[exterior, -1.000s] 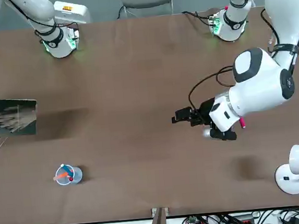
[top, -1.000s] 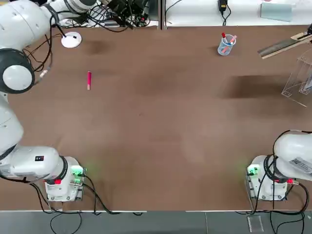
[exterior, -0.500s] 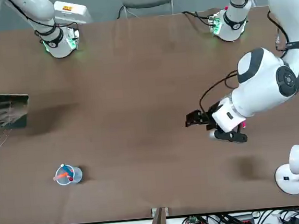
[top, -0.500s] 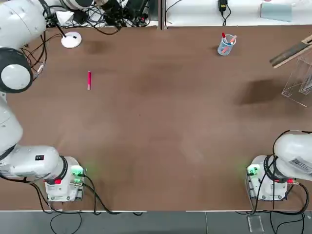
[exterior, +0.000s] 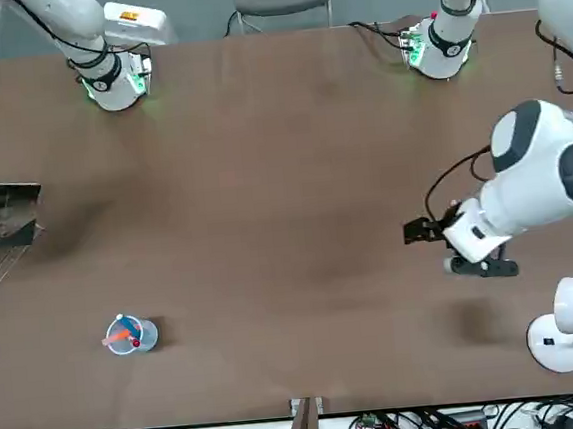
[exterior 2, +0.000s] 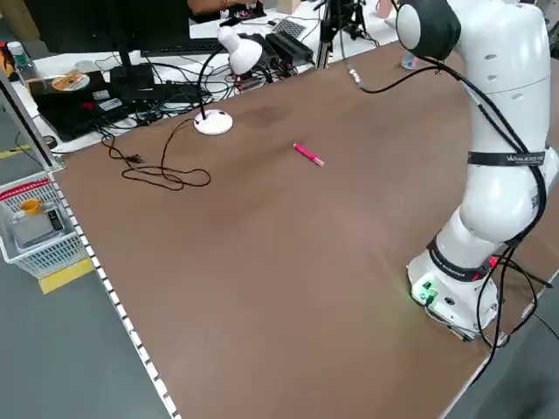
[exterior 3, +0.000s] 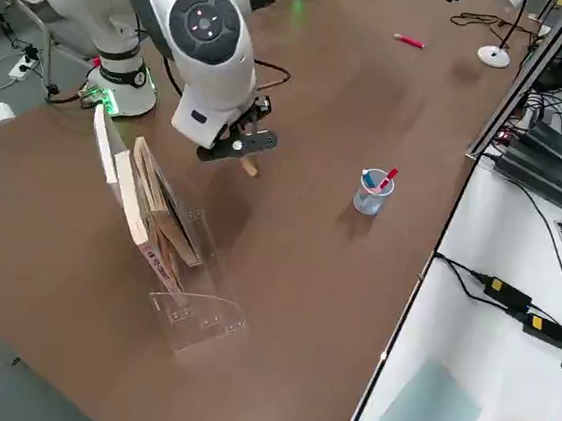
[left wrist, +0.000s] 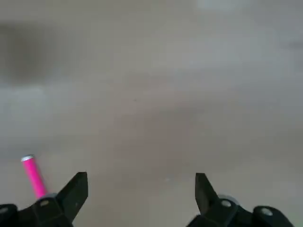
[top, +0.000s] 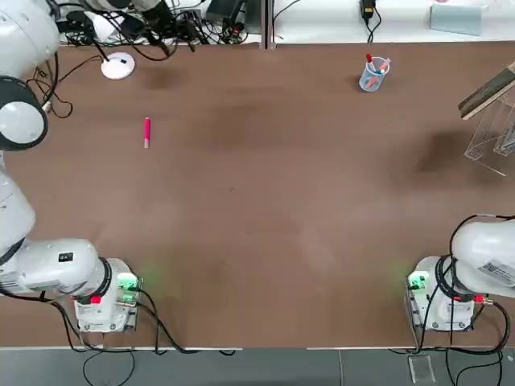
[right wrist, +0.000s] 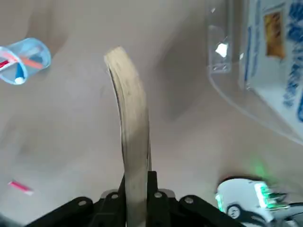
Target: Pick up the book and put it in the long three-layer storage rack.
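Observation:
The book hangs tilted in the air at the table's right edge, just above the clear three-layer storage rack. In the front view only a narrow, foreshortened sliver of the book shows. My right gripper is shut on the book, which I see edge-on with its cream pages, and the rack lies just beyond it. The rack holds other books. My left gripper hovers open and empty over the far left of the table.
A pink pen lies on the left part of the table, close under the left gripper. A white desk lamp stands at the far left. A clear cup of pens stands at the far side, right of centre. Cables run along the far edge.
The book has moved further right toward the rack and tipped more edge-on. The left arm has swung away toward the robot's left, its gripper still open.

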You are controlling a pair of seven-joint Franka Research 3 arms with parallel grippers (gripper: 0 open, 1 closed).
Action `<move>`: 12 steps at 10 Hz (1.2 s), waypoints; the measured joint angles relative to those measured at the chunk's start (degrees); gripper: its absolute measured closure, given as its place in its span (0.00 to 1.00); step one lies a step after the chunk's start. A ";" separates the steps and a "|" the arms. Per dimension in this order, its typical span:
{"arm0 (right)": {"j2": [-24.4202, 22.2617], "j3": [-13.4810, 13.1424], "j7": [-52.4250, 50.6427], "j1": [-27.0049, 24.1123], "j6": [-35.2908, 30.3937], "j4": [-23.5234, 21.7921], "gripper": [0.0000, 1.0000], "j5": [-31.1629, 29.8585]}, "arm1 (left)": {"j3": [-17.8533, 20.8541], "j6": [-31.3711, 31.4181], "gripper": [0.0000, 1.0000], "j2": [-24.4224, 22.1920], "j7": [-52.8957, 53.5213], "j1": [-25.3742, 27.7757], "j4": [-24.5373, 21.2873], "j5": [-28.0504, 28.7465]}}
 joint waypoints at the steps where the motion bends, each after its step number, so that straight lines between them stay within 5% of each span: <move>1: 0.58 0.01 0.13 0.53 0.01 1.58 0.85 -1.22 | 1.41 -1.17 0.00 -0.59 0.79 0.01 0.00 0.01; 5: 2.83 -0.30 0.61 0.74 0.02 5.53 0.85 -3.16 | 7.15 -3.76 0.00 -5.05 8.61 -0.53 -1.59 0.10; 12: 9.38 -0.84 -1.11 -3.13 0.18 10.42 0.85 -8.70 | 13.25 -3.72 0.00 -15.62 11.02 -0.49 -13.43 0.09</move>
